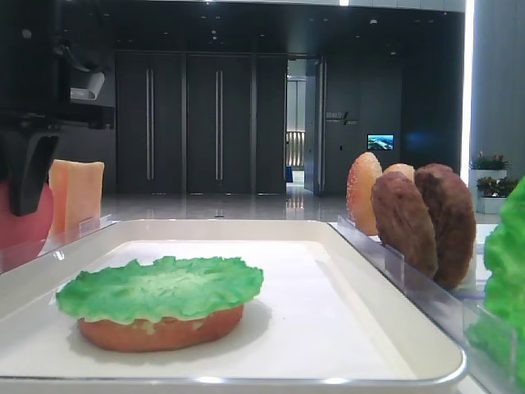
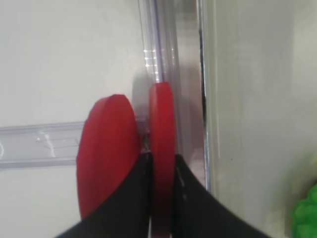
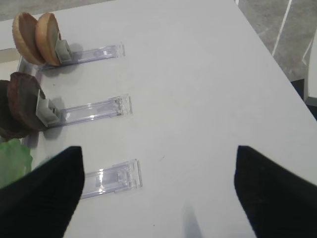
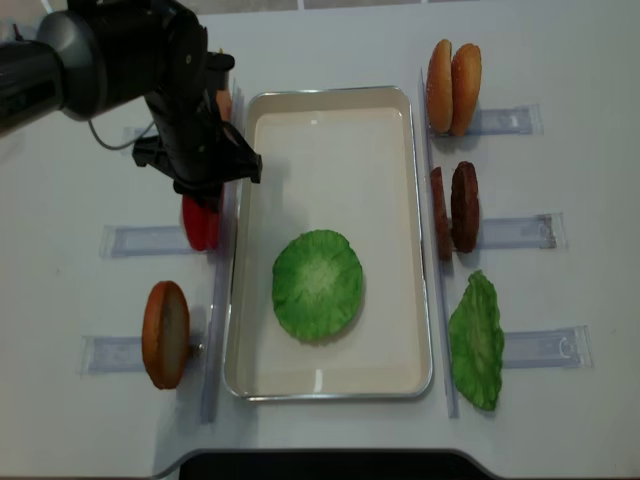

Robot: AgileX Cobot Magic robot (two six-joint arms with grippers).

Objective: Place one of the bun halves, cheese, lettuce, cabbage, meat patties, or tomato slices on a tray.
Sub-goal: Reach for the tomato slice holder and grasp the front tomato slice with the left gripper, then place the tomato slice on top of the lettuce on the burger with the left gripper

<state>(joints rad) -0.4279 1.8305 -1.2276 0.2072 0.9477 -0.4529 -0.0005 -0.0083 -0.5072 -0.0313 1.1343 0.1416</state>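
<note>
Tomato slices (image 2: 108,158) stand on edge; your left gripper (image 2: 162,183) is closed on the one nearer the tray (image 4: 415,230), which lies just beside it.

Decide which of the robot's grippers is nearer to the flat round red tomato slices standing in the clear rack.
Left. The left gripper is shut on one of the flat round red tomato slices. The right gripper hangs open over bare table beyond the cream rectangular tray.

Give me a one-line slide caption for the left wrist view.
Left gripper shut on one of two upright tomato slices in a clear rack beside the tray.
</note>
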